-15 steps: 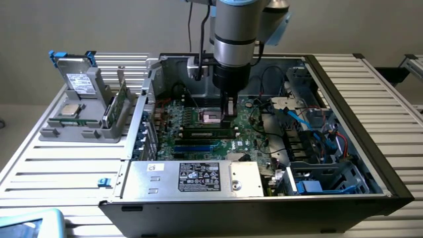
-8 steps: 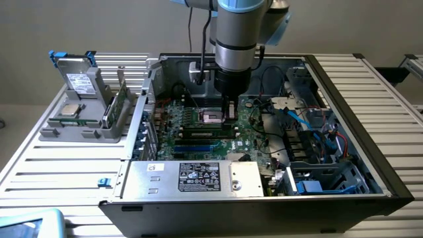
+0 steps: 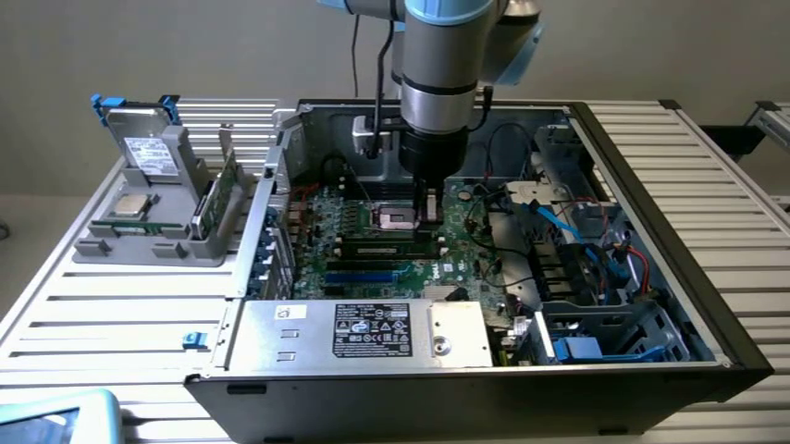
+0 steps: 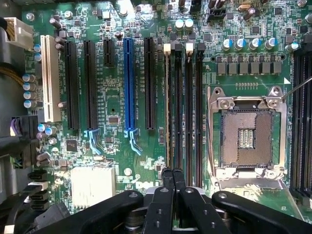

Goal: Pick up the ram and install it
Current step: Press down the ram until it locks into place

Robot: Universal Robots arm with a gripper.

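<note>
Green motherboard (image 3: 408, 250) lies inside the open computer case (image 3: 642, 185); closed pincer (image 4: 173, 176) hovers above, empty.

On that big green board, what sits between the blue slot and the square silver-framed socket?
In the wrist view, between the blue slot and the socket: one black slot, then a row of long, narrow black slots.

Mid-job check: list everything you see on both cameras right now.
computer case: one, black, open, on the table
table: one, white, slatted
motherboard: one, green, inside the case
blue slot: one, mid-board
memory slots: several, black, beside the CPU socket
CPU socket: one, silver-framed, empty
power supply: one, silver, at the case's near edge
parts rack: one, grey, the exterior view's left of the case
arm: one, silver and blue, above the motherboard
hand: one, black, shut, empty, over the memory slots
</note>
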